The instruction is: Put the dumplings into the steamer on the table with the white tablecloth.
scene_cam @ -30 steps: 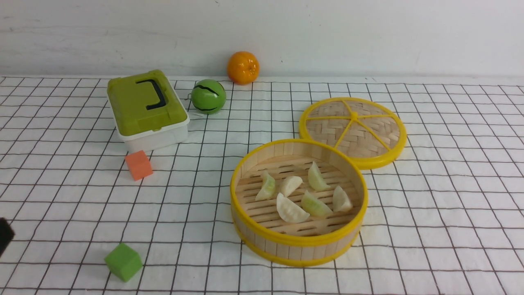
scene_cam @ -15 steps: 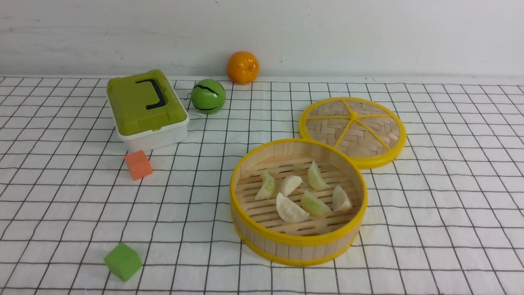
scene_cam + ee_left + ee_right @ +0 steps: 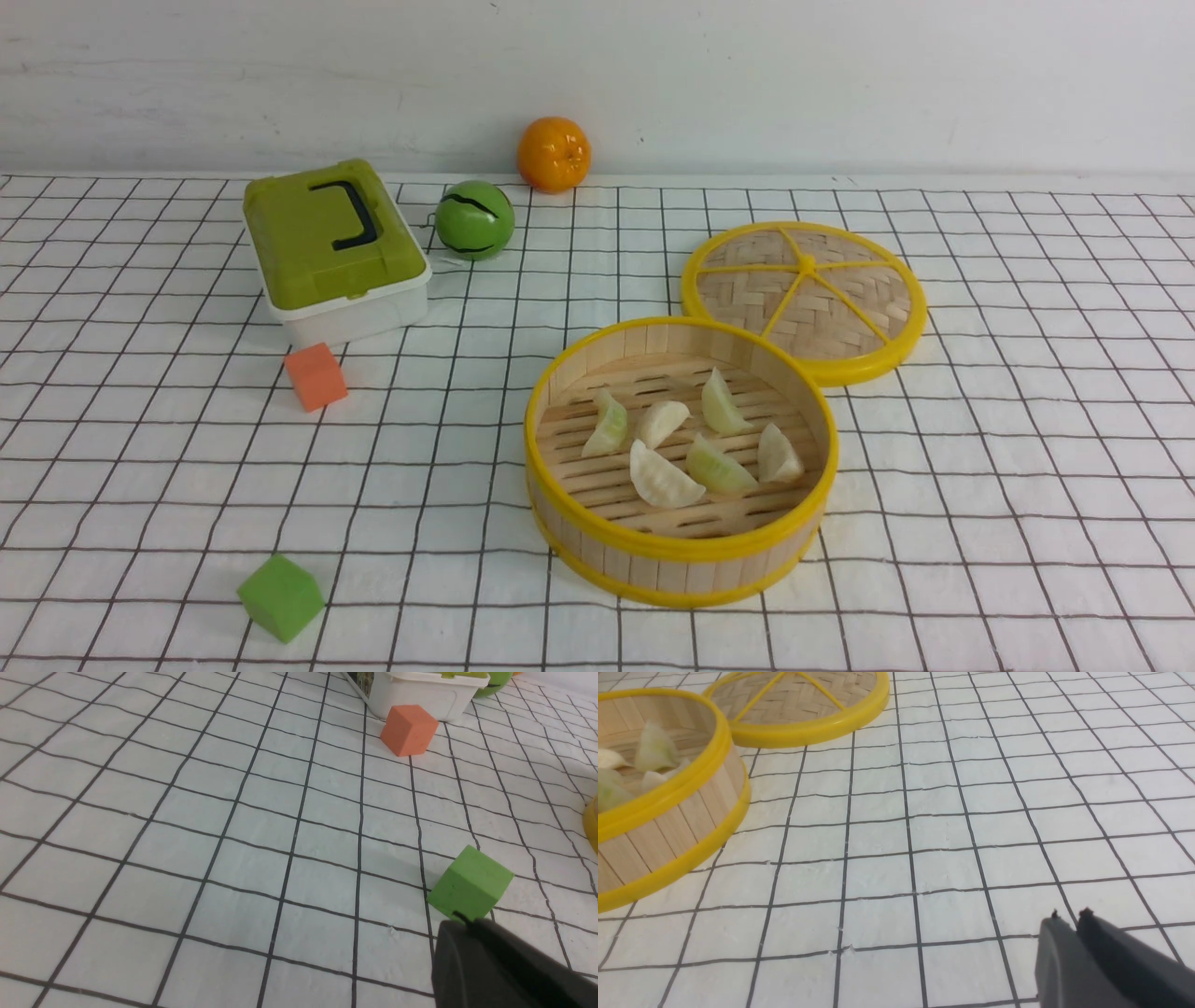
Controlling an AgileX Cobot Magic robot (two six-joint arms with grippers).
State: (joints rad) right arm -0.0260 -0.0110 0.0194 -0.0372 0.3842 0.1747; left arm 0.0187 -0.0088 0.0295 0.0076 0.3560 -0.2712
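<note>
steamer (image 3: 681, 560) near the middle of the surface (image 3: 1008, 579), toward its near edge, with six crescent dumplings (image 3: 665, 476) on its slatted floor, white and pale green; woven lid (image 3: 803, 299) flat against its far right side. toward the left edge: lidded box (image 3: 341, 252) at the far left corner, orange cube (image 3: 316, 376) just in front, green cube (image 3: 281, 597) by the near edge. left gripper (image 3: 460, 919) fingers together, nothing held; right gripper (image 3: 1070, 914) nothing held, cannot tell if fully shut.
</note>
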